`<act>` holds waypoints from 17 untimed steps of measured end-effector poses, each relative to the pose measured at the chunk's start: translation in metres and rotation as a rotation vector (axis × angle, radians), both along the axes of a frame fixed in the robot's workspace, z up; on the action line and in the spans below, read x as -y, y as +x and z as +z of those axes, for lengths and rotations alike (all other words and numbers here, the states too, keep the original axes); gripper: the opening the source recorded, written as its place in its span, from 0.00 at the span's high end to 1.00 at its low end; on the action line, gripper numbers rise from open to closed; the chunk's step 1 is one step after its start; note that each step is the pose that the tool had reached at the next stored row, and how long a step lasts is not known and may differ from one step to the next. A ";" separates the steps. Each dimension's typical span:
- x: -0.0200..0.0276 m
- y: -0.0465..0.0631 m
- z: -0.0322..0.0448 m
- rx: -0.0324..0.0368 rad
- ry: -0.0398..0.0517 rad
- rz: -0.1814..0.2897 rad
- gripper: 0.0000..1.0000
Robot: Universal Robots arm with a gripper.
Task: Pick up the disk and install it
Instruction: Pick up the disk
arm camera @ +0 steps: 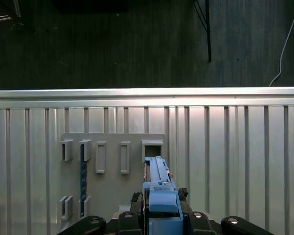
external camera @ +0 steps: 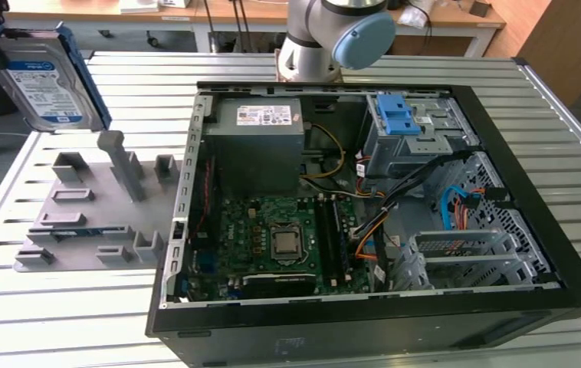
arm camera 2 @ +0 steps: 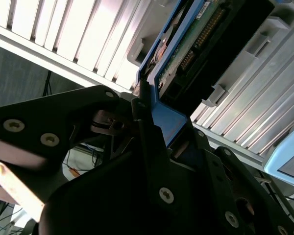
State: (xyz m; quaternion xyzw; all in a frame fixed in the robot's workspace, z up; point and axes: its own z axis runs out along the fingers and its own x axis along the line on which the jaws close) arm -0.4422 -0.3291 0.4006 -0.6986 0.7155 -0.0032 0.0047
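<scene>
Disk (external camera: 47, 77): held aloft at the exterior view's far left, beyond the grey fixture plate (external camera: 106, 211).
Gripper (arm camera: 160, 198): fingers clamped on the disk's blue frame.
Computer case (external camera: 372, 330): open, right of the plate.

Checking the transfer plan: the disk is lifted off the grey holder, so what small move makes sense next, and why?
Probably carry it toward the exterior view's right, over the open computer case. The claw is shut on the blue frame of the disk, which is in the air clear of the grey holder, and the drive cage with blue latches sits inside that case.
</scene>
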 end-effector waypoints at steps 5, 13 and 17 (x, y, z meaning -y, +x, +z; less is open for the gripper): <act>0.0000 0.000 0.0080 0.0003 0.0000 0.000 0.63; 0.0000 0.000 0.0211 0.0006 0.0004 0.000 0.63; 0.0000 0.000 0.0276 0.0009 0.0008 0.000 0.63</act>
